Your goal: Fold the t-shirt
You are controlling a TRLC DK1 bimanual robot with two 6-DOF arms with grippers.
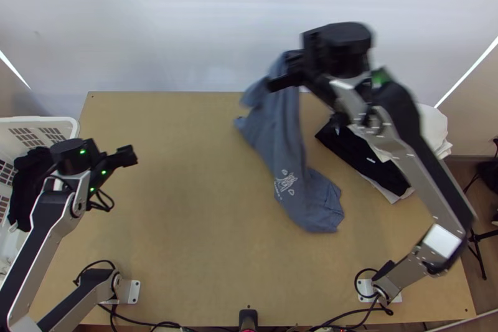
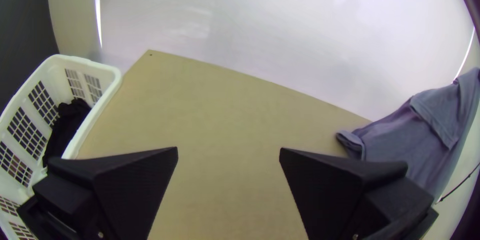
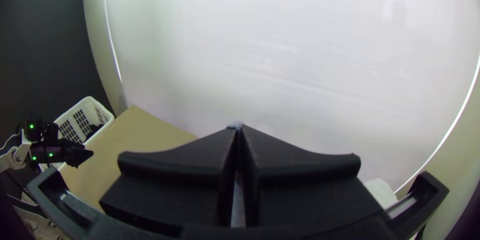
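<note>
High over the table's far right part, my right gripper (image 1: 287,78) holds the blue-grey t-shirt (image 1: 280,139) up by a bunched piece. The shirt hangs long and narrow, its lower end with a white print lying crumpled on the table. In the right wrist view the right gripper (image 3: 239,132) is closed, a bit of t-shirt (image 3: 235,125) between its fingertips. My left gripper (image 1: 132,156) is over the table's left side, away from the cloth. The left wrist view has the left gripper (image 2: 228,152) with fingers wide apart and nothing between them, the hanging t-shirt (image 2: 425,125) beyond.
A white basket (image 1: 73,121) with black cloth (image 1: 28,185) stands at the left edge. On the table's right side lie folded black cloth (image 1: 358,152) and white cloth (image 1: 434,125), partly under the right arm. Bare wood (image 1: 187,207) lies between the left gripper and the shirt.
</note>
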